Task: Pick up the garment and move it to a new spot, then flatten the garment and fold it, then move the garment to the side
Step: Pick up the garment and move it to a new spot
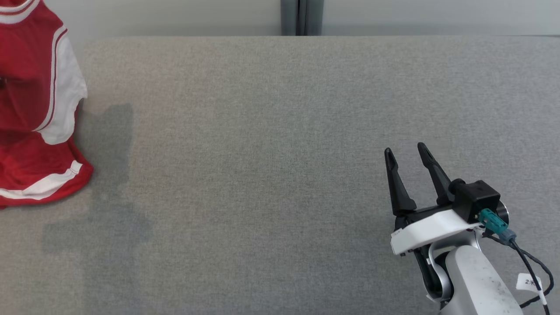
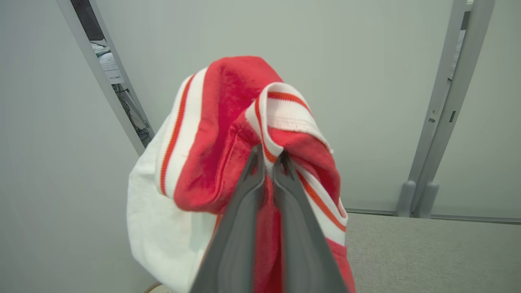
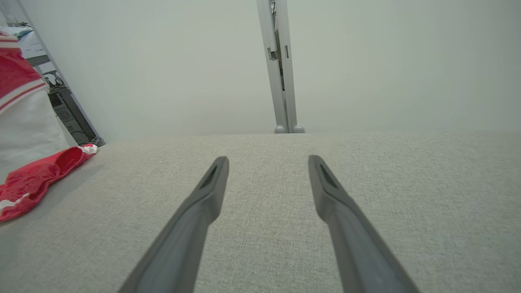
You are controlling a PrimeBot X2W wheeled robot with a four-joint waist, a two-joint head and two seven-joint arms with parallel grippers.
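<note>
Grey tabletop [image 1: 280,131] bears, at upper left, a soft, seemingly light garment [image 1: 39,109] pinched at its ribbed trim by the left end effector [image 2: 270,152]; the right end effector [image 1: 405,148] stands open.

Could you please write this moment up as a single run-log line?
phase: pick-up | left gripper: shut on garment, upper part raised, lower end on table | right gripper: open, empty, over table
</note>
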